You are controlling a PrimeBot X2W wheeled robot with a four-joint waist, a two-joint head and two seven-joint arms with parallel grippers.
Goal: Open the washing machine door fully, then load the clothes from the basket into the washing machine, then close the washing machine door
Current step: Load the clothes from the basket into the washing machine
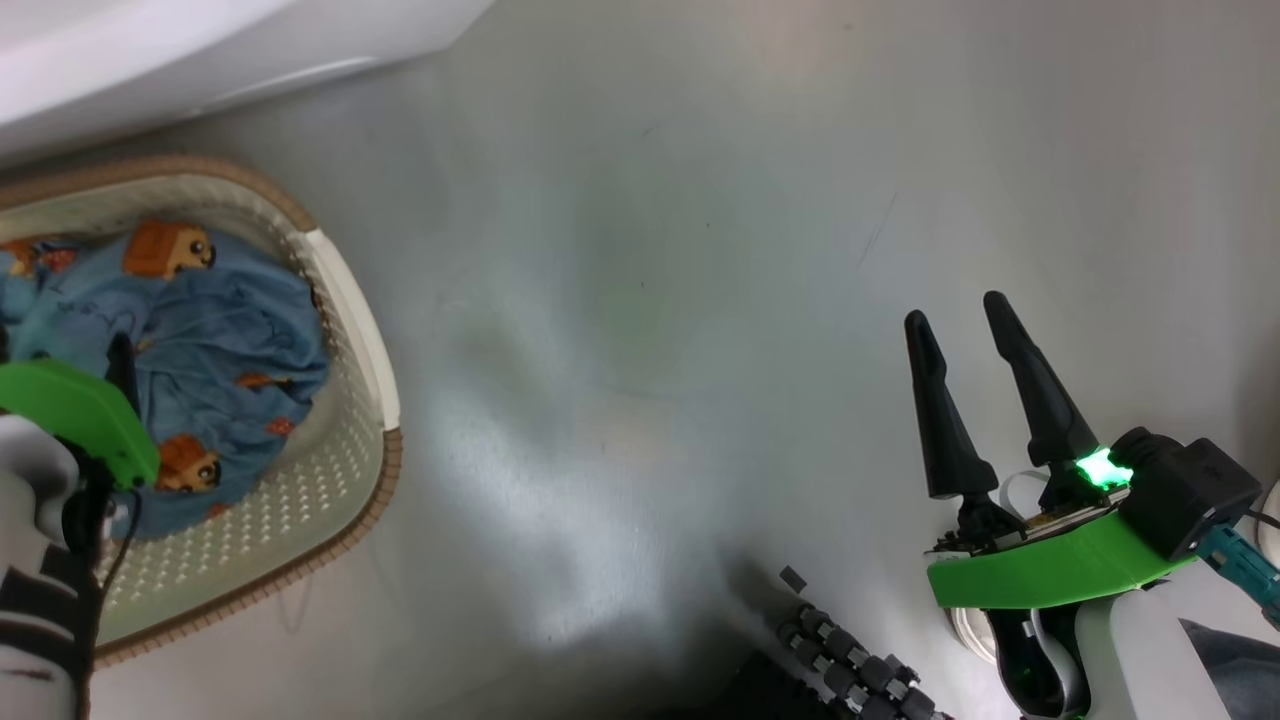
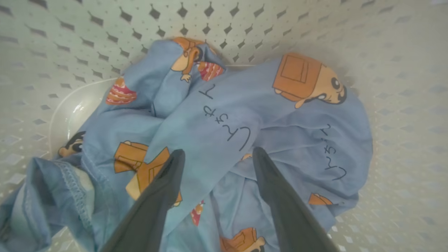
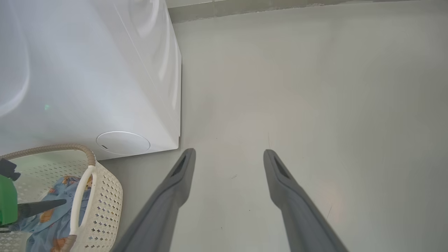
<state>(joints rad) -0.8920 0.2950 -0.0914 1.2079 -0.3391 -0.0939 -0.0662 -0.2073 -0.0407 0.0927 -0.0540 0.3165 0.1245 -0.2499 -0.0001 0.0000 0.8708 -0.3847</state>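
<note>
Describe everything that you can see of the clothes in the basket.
The clothes are a crumpled bundle of light blue fabric, printed with orange cartoon figures, striped red-orange patches and dark handwritten script. A stitched hem shows at one edge. The bundle lies heaped inside the basket, on its floor and against its perforated wall. The left gripper, open, straddles a fold; whether it touches, I cannot tell.

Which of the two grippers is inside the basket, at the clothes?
The left gripper, jaws open over the clothes in the basket. The right gripper hangs open above the floor.
</note>
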